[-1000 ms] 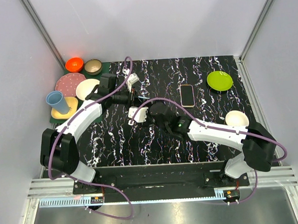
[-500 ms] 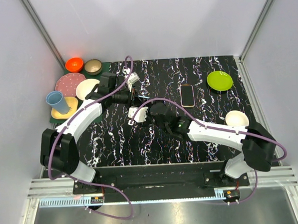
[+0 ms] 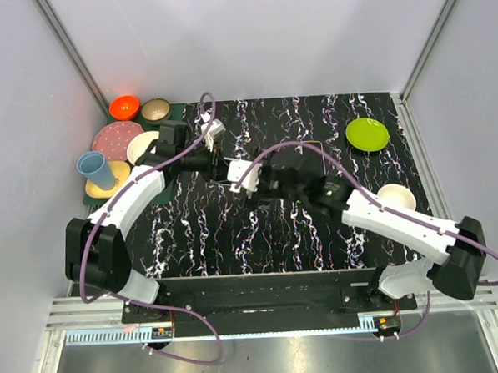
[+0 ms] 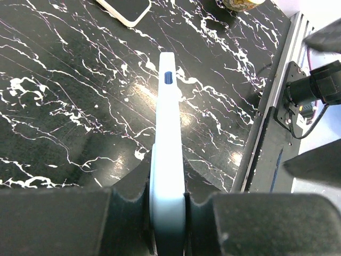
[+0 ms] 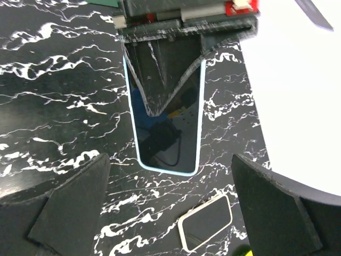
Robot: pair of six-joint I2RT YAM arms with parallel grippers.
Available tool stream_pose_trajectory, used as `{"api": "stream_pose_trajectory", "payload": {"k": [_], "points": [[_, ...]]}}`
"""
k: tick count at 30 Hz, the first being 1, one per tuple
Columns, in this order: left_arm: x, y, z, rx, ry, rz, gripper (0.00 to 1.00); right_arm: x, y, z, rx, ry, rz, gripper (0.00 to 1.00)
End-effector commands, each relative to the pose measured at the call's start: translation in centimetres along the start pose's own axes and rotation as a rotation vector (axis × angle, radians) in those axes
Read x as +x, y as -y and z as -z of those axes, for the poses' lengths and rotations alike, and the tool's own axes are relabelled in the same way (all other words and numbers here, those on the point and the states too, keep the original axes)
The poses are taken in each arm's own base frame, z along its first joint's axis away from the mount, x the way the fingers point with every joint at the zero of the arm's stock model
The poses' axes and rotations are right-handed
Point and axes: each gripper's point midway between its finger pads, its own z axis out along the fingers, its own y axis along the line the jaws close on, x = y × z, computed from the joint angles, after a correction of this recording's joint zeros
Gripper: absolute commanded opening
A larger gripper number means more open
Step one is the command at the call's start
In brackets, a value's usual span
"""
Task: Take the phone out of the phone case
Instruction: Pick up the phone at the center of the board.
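Note:
A phone in a light-blue case (image 4: 169, 122) is held edge-on off the black marbled table, with my left gripper (image 4: 168, 200) shut on its lower end. In the right wrist view its dark screen (image 5: 165, 122) faces the camera, framed by the blue case rim, and hangs from the left gripper's fingers (image 5: 160, 69) above. My right gripper (image 5: 169, 176) stands wide open just short of the phone's free end, touching nothing. From the top view, the left gripper (image 3: 223, 167) and right gripper (image 3: 247, 185) meet at the table's middle left, and the phone between them is hard to make out.
A second phone in a cream case (image 5: 206, 228) lies flat on the table beyond the held one. A green plate (image 3: 367, 134) sits back right, a white bowl (image 3: 396, 197) by the right arm. At back left are a blue cup (image 3: 95, 169) and several bowls and plates (image 3: 124, 106).
My right gripper has opened wider and shifted up and right, its arm swinging out to the right. The left gripper has stayed shut on the cased phone and moved slightly back.

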Motion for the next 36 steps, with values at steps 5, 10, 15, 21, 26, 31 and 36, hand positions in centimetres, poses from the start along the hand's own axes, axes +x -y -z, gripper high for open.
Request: {"api": "stream_pose_trajectory", "payload": {"k": [5,10,15,21,26,31,36], "points": [[-5.9,3.5,4.0,0.022,0.176,-0.176,0.00,-2.9,4.6,6.0,-0.062,0.183,-0.244,1.00],[-6.3,4.4,4.7,0.010,0.243,-0.227,0.00,-1.9,7.9,6.9,-0.028,0.210,-0.380,1.00],[-7.7,4.9,4.3,0.078,0.368,-0.247,0.00,-0.6,9.4,5.8,-0.015,0.200,-0.485,1.00],[-8.9,4.3,3.3,0.166,0.454,-0.162,0.00,1.0,10.9,5.8,-0.016,0.215,-0.587,1.00],[-8.9,5.8,4.3,0.352,0.545,-0.139,0.00,2.3,11.6,5.6,-0.061,0.240,-0.692,1.00],[-8.6,5.3,5.1,0.438,0.621,-0.072,0.00,2.5,11.8,5.8,-0.176,0.334,-0.820,0.97],[-8.8,4.3,4.9,0.394,0.668,-0.047,0.00,1.6,11.5,5.1,-0.275,0.413,-0.888,0.93]]}}
